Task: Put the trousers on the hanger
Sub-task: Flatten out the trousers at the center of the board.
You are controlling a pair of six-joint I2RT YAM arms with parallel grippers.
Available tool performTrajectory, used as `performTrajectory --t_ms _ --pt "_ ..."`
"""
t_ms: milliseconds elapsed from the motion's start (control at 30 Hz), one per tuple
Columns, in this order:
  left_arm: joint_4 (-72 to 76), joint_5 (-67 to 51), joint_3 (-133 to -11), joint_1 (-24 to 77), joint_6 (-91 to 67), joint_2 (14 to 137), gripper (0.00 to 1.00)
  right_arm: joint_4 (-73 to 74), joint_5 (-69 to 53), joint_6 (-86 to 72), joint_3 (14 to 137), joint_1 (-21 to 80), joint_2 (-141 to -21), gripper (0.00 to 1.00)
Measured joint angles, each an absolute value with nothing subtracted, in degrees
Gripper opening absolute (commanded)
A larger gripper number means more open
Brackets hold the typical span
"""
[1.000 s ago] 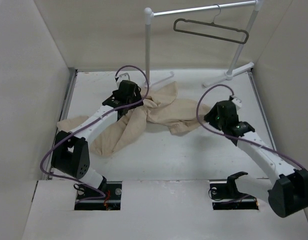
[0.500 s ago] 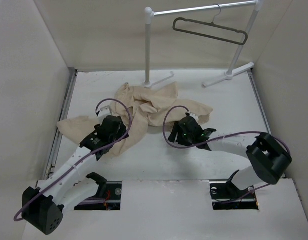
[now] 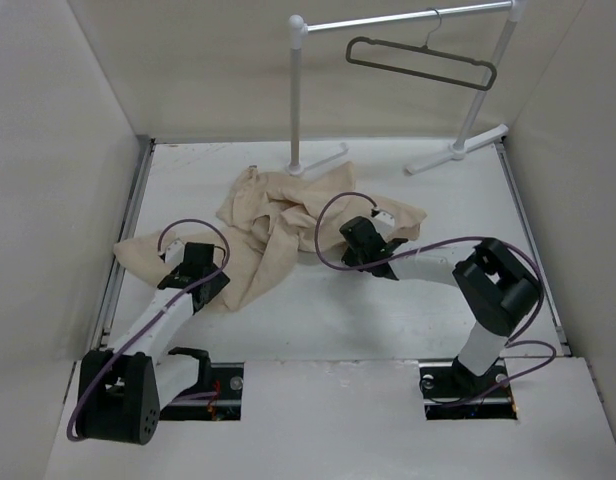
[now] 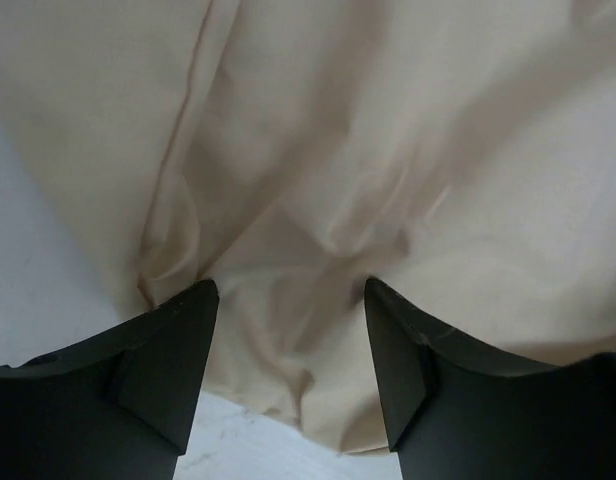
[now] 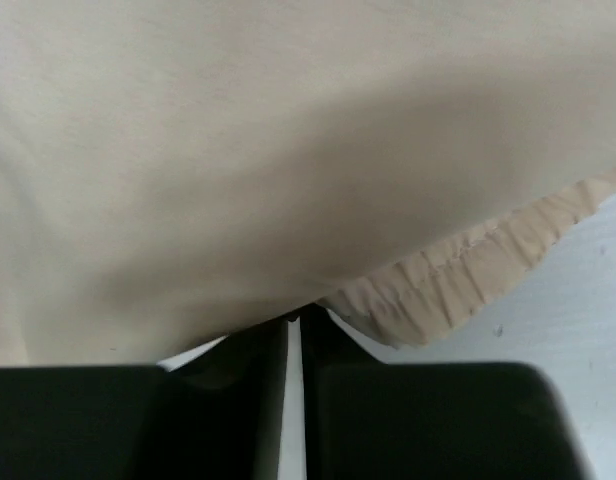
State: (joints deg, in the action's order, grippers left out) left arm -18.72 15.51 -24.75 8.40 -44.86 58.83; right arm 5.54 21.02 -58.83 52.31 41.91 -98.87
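Note:
The beige trousers (image 3: pixel 288 210) lie crumpled mid-table, one leg stretching toward the left wall. The dark hanger (image 3: pixel 423 62) hangs from the white rail at the back right, far from both arms. My left gripper (image 3: pixel 213 280) is low over the near edge of that left leg, open. In the left wrist view its fingers (image 4: pixel 168 350) straddle folded cloth (image 4: pixel 368 150) without pinching it. My right gripper (image 3: pixel 350 238) sits at the trousers' near right edge. In the right wrist view it (image 5: pixel 296 318) is shut, tips meeting under the cloth (image 5: pixel 288 150) beside a gathered hem (image 5: pixel 468 275).
The white garment rail (image 3: pixel 297 95) stands on two feet at the back of the white table (image 3: pixel 388 320). Pale walls close in both sides. Two dark openings sit at the arm bases along the near edge.
My left arm drew back toward the near side. The left gripper went from the trousers' middle to the left leg. The right gripper came in to the cloth's edge and shut.

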Motion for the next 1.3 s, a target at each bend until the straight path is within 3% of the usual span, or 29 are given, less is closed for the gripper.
performTrajectory --t_ms 133,200,333,567,733,900,1000,1167,1300 --pt "-11.73 14.96 -25.41 6.46 -45.69 63.7 0.14 7.7 22.46 -58.59 51.44 40.88 -96.95 0.02" --pt "-8.97 14.48 -25.56 5.5 -45.76 65.49 0.07 9.5 23.38 -57.74 48.6 40.8 -91.9 0.02" --pt "-8.99 13.89 -25.76 3.55 -46.39 64.36 0.05 17.15 24.43 -56.29 39.97 40.14 -68.75 0.01" --pt "-22.31 17.41 -38.96 1.78 -46.09 44.47 0.05 41.91 25.74 -57.69 39.42 33.3 -32.77 0.0" --pt "-27.55 19.73 -49.67 -2.22 -43.44 37.39 0.09 55.61 24.51 -57.23 44.77 25.67 -23.86 0.0" --pt "-33.71 19.46 -50.7 -2.83 -41.6 36.34 0.1 64.66 18.44 -55.81 45.65 18.13 -19.29 0.0" --pt "-35.73 19.35 -50.06 -2.68 -40.32 38.0 0.19 66.52 17.12 -53.76 45.65 14.41 -19.27 0.0" --pt "-36.34 17.39 -42.19 -1.02 -39.07 38.24 0.58 64.47 15.59 -49.41 45.06 10.39 -21.56 0.0" --pt "-38.13 15.73 -35.97 -3.7 -39.22 37.3 0.67 60.2 14.72 -47.05 44.12 7.03 -24.34 0.0"
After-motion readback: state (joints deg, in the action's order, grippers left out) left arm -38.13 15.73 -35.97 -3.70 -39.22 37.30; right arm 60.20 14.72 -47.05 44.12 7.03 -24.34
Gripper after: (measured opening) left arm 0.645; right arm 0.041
